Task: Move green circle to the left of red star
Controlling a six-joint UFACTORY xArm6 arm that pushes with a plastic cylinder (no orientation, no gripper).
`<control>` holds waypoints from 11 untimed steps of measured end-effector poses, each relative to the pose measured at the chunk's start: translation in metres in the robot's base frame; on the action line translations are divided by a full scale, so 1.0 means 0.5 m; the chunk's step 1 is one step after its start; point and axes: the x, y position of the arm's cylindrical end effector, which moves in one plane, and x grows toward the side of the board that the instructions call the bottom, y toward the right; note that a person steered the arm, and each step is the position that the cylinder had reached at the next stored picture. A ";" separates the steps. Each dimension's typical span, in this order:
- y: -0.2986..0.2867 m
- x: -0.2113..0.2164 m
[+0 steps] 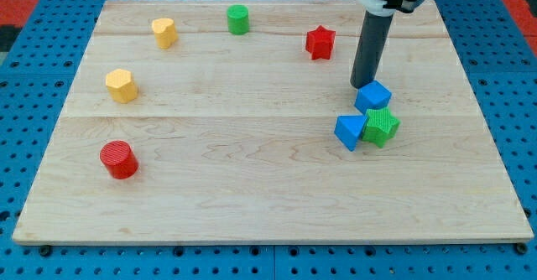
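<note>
The green circle (pixel 238 18) stands near the view's top, left of centre. The red star (pixel 320 41) lies to its right and slightly lower, with a gap between them. My tip (pixel 362 85) is at the right of the board, below and right of the red star, just above and touching or nearly touching the blue cube (pixel 373 95). It is far to the right of the green circle.
A blue triangle (pixel 349 132) and a green star-like block (pixel 382 127) cluster just below the blue cube. Two yellow blocks sit at the left (pixel 164 31) (pixel 121 85). A red circle (pixel 118 159) stands at lower left. The wooden board (pixel 252 196) lies on a blue pegboard.
</note>
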 end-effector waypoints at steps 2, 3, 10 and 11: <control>0.106 -0.164; 0.145 -0.269; -0.431 -0.234; -0.433 -0.220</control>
